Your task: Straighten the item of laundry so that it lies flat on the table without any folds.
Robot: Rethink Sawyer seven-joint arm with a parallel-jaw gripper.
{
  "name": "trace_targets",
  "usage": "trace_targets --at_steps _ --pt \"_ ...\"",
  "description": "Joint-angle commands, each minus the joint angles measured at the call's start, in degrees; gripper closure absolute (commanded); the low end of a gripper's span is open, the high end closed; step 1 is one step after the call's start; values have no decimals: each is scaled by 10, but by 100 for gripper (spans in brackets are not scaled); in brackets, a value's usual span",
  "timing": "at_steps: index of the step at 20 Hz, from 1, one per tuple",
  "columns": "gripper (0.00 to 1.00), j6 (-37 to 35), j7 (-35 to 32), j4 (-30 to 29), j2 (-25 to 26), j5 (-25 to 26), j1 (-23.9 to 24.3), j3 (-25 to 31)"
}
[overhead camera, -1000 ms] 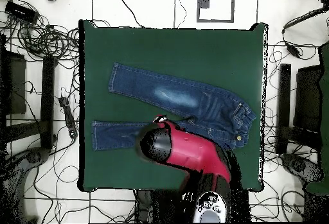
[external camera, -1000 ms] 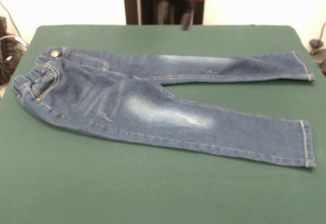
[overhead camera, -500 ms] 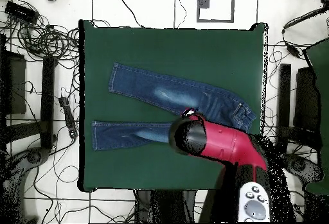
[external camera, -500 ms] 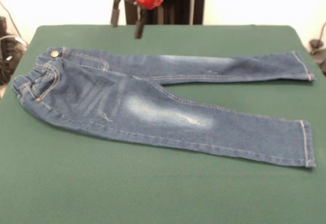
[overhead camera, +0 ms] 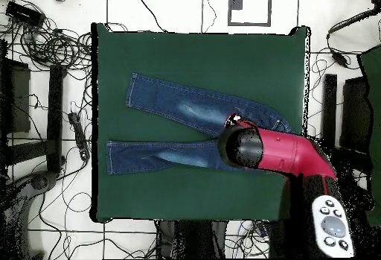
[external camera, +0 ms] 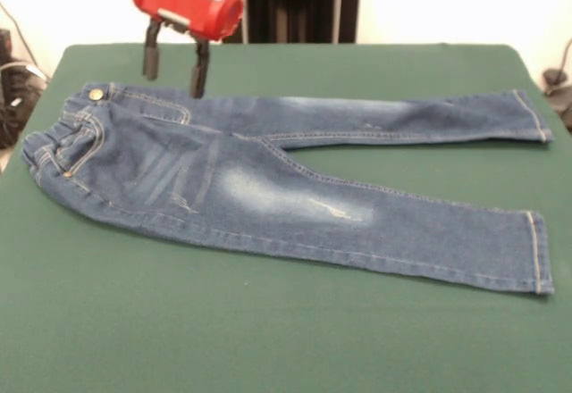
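1. Fingers (external camera: 174,64) hang parted and empty under the red arm (external camera: 186,2), at 11 o'clock above the jeans (external camera: 268,192) near the waistband; front view: jeans lie across the table (external camera: 268,339), waist at 9, hems at 3.
2. Overhead: arm (overhead camera: 279,153) enters from 4 o'clock, covering the waist; jeans (overhead camera: 178,108) point legs to 9 on the table (overhead camera: 193,56).

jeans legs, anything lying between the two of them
Nothing: between the two legs of the jeans only bare green table shows, in both views.
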State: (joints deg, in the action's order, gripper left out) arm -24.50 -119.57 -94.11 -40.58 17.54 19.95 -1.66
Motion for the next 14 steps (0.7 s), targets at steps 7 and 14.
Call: trace_targets --at_steps 7,14 --pt "0 28 135 2 48 117 79 177" --pt "0 9 104 -25 39 139 95 197"
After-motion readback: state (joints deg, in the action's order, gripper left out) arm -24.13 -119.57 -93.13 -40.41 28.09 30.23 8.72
